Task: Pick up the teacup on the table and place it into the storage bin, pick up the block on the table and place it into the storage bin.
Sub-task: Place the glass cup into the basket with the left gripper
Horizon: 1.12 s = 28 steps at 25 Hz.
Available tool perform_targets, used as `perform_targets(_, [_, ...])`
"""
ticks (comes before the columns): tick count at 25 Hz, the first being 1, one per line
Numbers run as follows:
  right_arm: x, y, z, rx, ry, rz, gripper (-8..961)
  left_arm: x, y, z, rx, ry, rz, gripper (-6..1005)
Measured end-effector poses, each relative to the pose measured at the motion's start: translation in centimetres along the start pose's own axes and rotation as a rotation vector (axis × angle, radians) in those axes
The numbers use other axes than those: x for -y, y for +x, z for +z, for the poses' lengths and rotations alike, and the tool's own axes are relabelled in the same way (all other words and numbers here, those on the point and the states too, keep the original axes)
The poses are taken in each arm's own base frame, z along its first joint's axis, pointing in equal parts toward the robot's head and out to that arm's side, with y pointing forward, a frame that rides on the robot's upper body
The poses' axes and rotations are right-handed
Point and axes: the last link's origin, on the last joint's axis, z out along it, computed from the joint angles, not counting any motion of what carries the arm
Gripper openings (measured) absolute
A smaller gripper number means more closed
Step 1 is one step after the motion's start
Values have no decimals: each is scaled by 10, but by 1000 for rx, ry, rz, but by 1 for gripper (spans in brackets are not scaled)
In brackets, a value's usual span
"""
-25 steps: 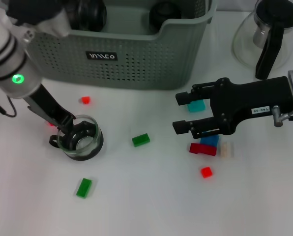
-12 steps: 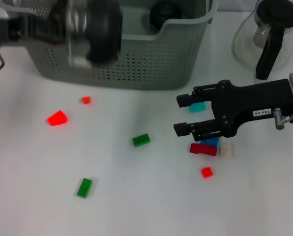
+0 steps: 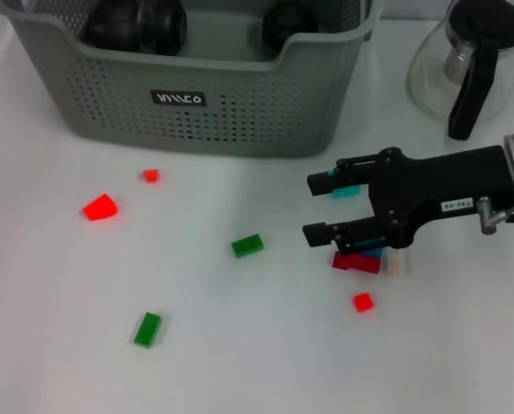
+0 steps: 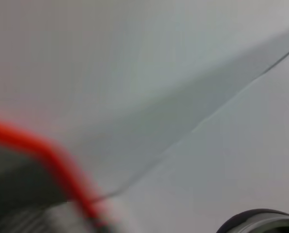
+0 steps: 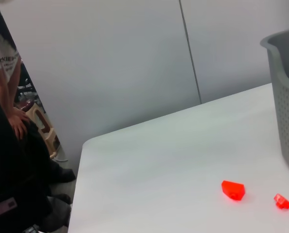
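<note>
Right claw spread, empty, hovering over block cluster. Advice: descend straight onto dark red block, avoid nudging cream block, then carry to storage bin. Left claw unseen.

Right arm: reaching in from the right, held level.
Right gripper: fingers parted, gripping nothing.

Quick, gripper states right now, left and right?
Left gripper: out of the head view, state cannot be told.
Right gripper: open, holding nothing, above the blocks on the table.
</note>
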Motion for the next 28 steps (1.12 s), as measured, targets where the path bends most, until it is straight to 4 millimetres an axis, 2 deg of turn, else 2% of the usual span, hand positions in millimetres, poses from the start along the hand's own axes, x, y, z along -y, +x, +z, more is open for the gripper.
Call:
perform_targets(5, [-1, 3, 1, -1, -8, 14, 760, 16, 21, 37, 136, 419, 156, 61])
perform_targets(7, [-2, 6, 1, 1, -5, 21, 760, 21, 24, 49, 165, 526, 232, 65])
perform_targets(11, [-4, 14, -1, 22, -5, -4, 760, 37, 17, 74, 267, 742, 371, 74])
perform_targets(14, [-8, 20, -4, 53, -4, -32, 761, 47, 10, 82, 319, 883, 440, 80])
perform_targets(23, [-14, 32, -21, 142, 40, -34, 761, 62, 5, 94, 312, 958, 506, 99])
perform_targets(28, [-14, 32, -21, 150, 37, -34, 761, 70, 1, 101, 345, 969, 529, 110])
